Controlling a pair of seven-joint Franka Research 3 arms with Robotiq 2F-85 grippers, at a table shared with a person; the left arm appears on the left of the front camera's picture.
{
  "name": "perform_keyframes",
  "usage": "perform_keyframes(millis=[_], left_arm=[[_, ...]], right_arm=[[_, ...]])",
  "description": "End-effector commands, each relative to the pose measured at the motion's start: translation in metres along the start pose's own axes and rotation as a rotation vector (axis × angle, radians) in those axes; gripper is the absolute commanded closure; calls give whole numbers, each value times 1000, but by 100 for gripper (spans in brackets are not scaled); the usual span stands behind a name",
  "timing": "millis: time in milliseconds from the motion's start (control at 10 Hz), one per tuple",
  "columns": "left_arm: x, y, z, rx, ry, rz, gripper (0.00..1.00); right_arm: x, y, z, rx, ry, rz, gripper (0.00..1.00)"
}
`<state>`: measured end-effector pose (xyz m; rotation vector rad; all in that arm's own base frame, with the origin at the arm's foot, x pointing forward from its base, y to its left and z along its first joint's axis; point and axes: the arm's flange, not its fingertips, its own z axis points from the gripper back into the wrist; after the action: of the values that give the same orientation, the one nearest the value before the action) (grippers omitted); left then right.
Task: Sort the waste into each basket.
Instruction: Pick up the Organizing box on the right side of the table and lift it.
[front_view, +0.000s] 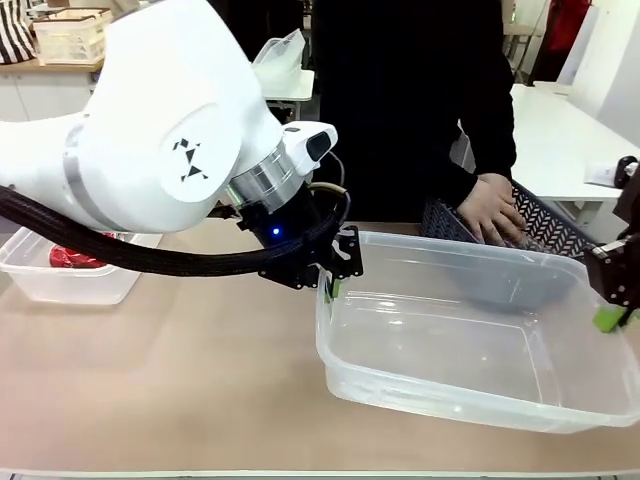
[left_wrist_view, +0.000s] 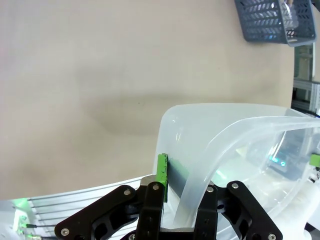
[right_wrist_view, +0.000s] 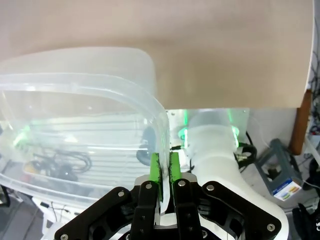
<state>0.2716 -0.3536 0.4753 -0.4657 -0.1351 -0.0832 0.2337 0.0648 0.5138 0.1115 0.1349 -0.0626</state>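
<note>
A large clear tub (front_view: 420, 385) is held up over the centre right of the table with nothing inside it. My left gripper (front_view: 331, 287) is shut on the tub's left rim; in the left wrist view the tub (left_wrist_view: 225, 130) wall runs between that gripper's (left_wrist_view: 184, 192) fingers. On the opposite rim, my right gripper (front_view: 611, 318) is shut too, its green pads (right_wrist_view: 155, 167) pinching the tub (right_wrist_view: 100, 65) edge. Behind the tub stands a dark blue lattice basket (front_view: 555, 222), with a person's hand (front_view: 492, 212) resting in it. Crushed red cans (front_view: 75, 258) lie in a small clear tub (front_view: 60, 285) at far left.
The person in dark clothes stands close behind the table's far edge. In the left wrist view the blue basket (left_wrist_view: 267, 20) holds something clear. Bare tabletop (front_view: 170, 370) stretches left of and in front of the large tub.
</note>
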Motion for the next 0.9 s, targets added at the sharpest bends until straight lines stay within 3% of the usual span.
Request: perform_keyframes(millis=[0, 300, 400, 800], left_arm=[[6, 1, 3, -23, 6, 1, 94], [9, 11, 21, -51, -22, 37, 94], [7, 16, 31, -60, -52, 66, 94], [22, 59, 87, -136, -96, 163, 94]], right_arm=[[11, 2, -1, 25, -15, -9, 92], [32, 23, 13, 23, -40, 55, 92], [39, 35, 17, -4, -47, 86, 100], [87, 91, 48, -52, -50, 165, 100]])
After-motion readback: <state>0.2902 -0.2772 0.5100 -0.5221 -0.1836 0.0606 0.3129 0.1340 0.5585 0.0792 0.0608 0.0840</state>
